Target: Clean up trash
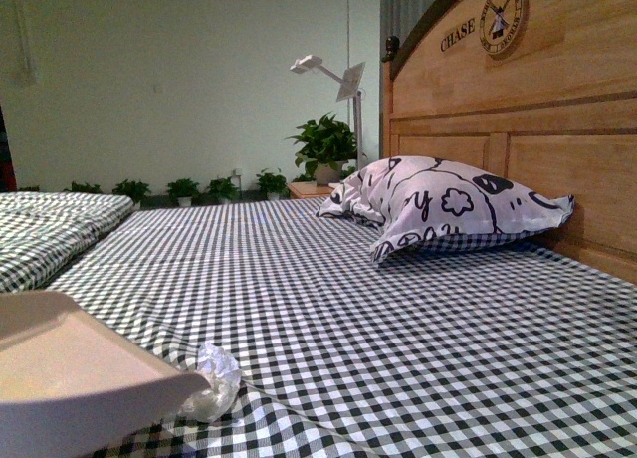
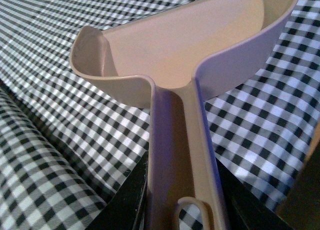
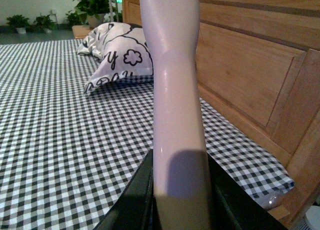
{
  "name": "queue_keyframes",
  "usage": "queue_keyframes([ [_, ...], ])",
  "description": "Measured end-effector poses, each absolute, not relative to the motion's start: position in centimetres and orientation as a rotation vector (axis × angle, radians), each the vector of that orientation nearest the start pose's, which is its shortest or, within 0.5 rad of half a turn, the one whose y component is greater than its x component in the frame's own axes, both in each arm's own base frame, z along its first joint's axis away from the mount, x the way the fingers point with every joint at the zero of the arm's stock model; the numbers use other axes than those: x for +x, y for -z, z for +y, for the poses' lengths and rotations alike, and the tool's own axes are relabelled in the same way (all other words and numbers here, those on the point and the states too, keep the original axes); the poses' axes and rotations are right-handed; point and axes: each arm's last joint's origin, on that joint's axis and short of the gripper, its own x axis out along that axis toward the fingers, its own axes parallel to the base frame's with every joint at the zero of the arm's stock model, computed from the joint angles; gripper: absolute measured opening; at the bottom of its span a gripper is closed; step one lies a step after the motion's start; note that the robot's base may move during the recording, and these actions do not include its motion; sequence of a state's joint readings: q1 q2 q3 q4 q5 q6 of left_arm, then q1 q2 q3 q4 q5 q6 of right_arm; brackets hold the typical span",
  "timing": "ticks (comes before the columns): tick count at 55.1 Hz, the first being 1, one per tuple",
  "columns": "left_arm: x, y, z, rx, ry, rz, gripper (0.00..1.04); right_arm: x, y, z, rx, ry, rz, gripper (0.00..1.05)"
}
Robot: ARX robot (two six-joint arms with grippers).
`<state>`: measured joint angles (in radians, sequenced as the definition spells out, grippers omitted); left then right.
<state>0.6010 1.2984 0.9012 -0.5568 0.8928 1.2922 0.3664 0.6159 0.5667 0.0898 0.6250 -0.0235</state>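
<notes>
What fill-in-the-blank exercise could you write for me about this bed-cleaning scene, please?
1. The left gripper has its jaws closed on the dustpan, holding it by its ____.
2. The tissue wad lies on the checked sheet, just outside the ____.
3. The pillow lies next to the wooden ____.
4. The right gripper clamps a pale handle whose far end is ____ of view.

Missing words: handle; dustpan; headboard; out.
</notes>
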Motion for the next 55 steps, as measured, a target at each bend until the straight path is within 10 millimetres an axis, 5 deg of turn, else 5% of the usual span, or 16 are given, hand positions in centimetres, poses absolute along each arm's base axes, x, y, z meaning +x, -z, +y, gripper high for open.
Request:
queue_keyframes([
  [55,21.9,-23.0,13.8,0.755,0.692,0.406,0.28,14.0,-30.8,3.6,-0.004,0.259,-0.033,0.22],
])
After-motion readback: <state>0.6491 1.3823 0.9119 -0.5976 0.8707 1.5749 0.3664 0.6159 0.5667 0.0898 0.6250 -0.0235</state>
